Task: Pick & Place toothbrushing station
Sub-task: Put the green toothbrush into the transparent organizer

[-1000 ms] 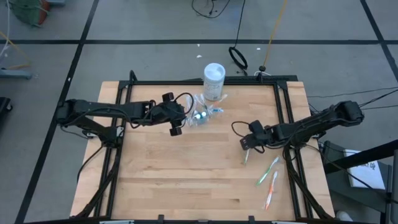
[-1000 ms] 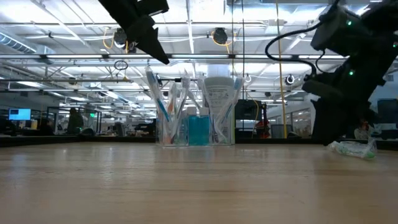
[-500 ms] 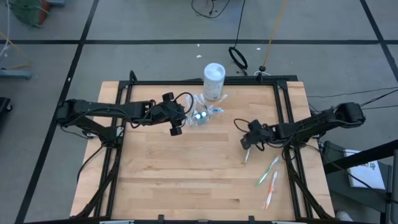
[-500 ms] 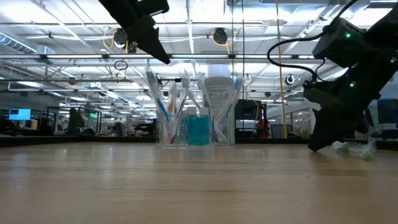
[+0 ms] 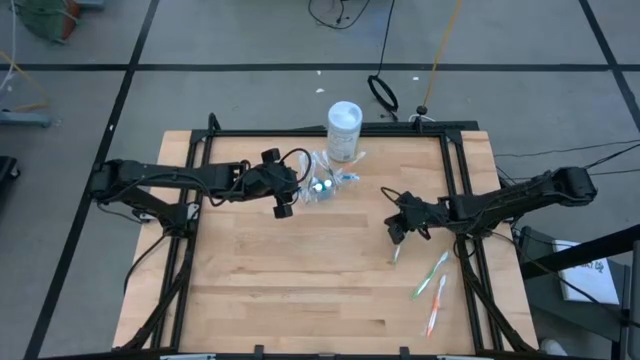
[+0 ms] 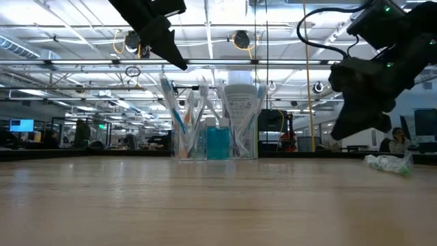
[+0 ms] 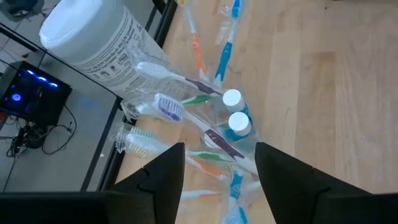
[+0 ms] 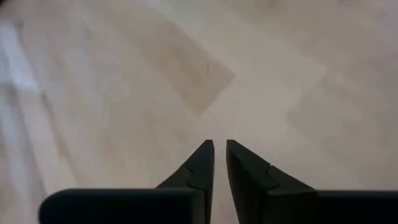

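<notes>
The clear cup (image 5: 322, 187) stands upright on the table's far middle, holding several toothbrushes and two small teal bottles. It shows in the low view as the cup (image 6: 198, 137) too. My left gripper (image 7: 221, 149) hangs open above the cup, its fingers apart over the brush heads and touching nothing. Three toothbrushes lie flat at the right: a pale one (image 5: 395, 256), a green one (image 5: 431, 275) and an orange one (image 5: 436, 305). My right gripper (image 5: 397, 234) hovers just beyond the pale one, fingers shut (image 8: 219, 146) with nothing between them.
A tall white tub (image 5: 344, 130) stands right behind the cup at the far edge. A black frame rail (image 5: 450, 170) runs along the table's sides. Bare wood (image 5: 300, 280) fills the near half. A wrapped toothbrush (image 6: 389, 162) lies on the table in the low view.
My right gripper dipped until its fingers reached the table beside the wrapped toothbrush, then rose clear of the table. The toothbrush stayed lying where it was.
</notes>
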